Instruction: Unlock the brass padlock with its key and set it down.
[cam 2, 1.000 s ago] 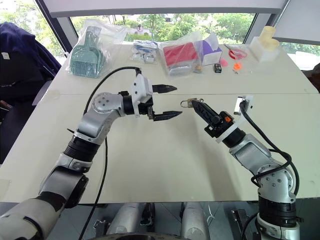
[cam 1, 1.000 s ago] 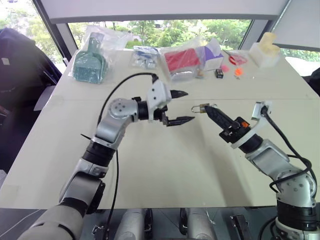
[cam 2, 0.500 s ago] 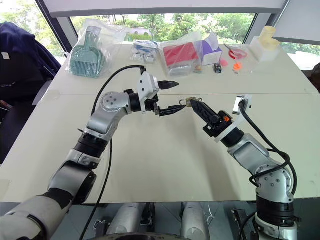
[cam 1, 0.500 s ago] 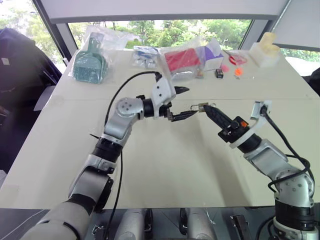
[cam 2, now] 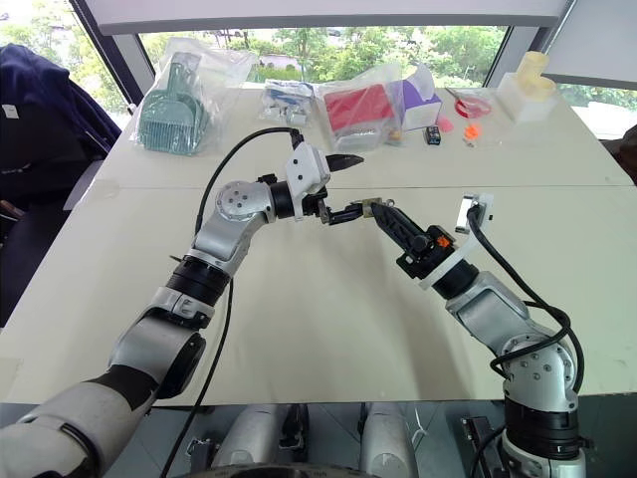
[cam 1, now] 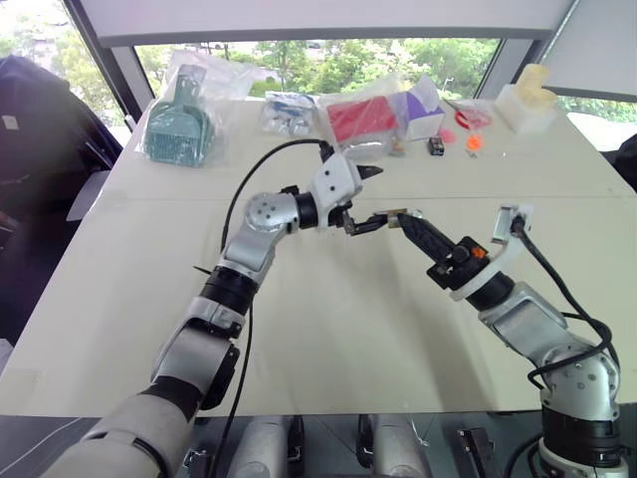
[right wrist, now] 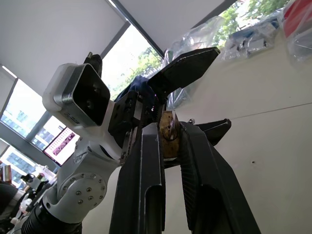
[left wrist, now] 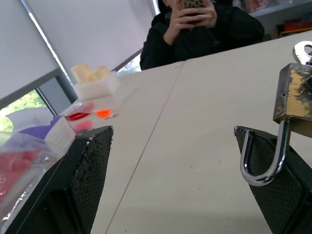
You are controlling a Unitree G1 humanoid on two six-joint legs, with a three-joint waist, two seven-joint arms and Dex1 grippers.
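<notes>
Right gripper (cam 2: 376,208): clamped on the brass padlock (left wrist: 294,93), raised off the table (cam 1: 328,329), fingers aimed toward the left gripper.
Brass padlock: pinched between the right fingertips, clear of the tabletop; shackle (left wrist: 263,158) hanging below the body in the left wrist view, loop appearing open.
Key: cannot be told apart with certainty — a small silvery piece (left wrist: 304,50) shows at the padlock's upper edge, possibly the key's head.
Left gripper (cam 2: 343,185): spread wide, holding nothing, mouth facing the right fingertips with the padlock just at its opening; one finger (left wrist: 273,168) directly behind the shackle, the other finger (left wrist: 83,168) well apart from it.
Progress: padlock picked up and presented between the two hands; no turn of a key visible, shackle judged already released.
Left to do: likely close the left fingers on key or shackle, then set the lock on the table.
Beyond the hands: bagged items (cam 1: 358,121), a teal scoop (cam 1: 179,127), orange bits (cam 1: 474,143) along the table's far edge — well apart from both grippers.
Further out: a person (left wrist: 204,27) seated past the table's edge.
</notes>
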